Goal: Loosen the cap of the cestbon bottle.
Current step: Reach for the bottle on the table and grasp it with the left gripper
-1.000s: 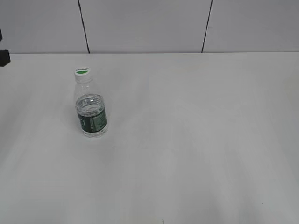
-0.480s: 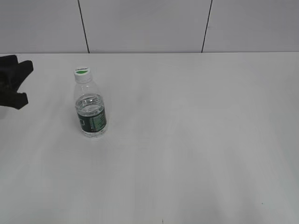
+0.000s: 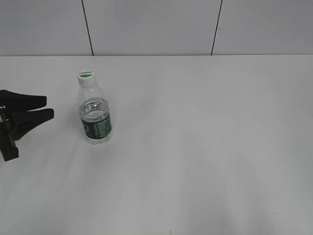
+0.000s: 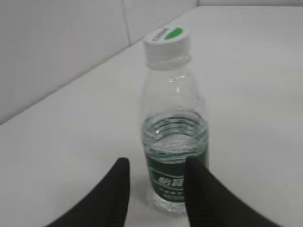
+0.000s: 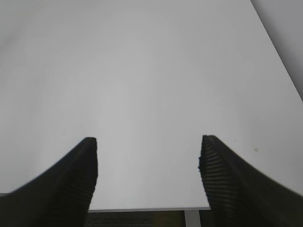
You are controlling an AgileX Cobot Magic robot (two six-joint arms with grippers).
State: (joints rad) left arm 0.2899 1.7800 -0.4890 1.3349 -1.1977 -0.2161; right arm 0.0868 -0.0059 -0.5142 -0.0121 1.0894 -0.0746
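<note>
1. cestbon bottle point(image 3: 95, 115) stands upright on the surface point(image 3: 205, 137), in the left half, nearer the back edge than the front.
2. cap point(image 3: 86, 78) sits on top of the bottle neck.
3. left claw point(image 3: 48, 108) is at the far left edge, left of the bottle, near it but apart, tips pointing toward it at body height.
4. in the left wrist view the bottle is just beyond the two tips, partly behind the right one.
5. right claw point(image 5: 148, 153) hangs over a bare part of the surface, above its near edge.
6. wall panels stand behind the surface's back edge.

Matte black claw point(image 5: 148, 163), seemingly ribbed inner finger point(image 5: 215, 170) faces.
</note>
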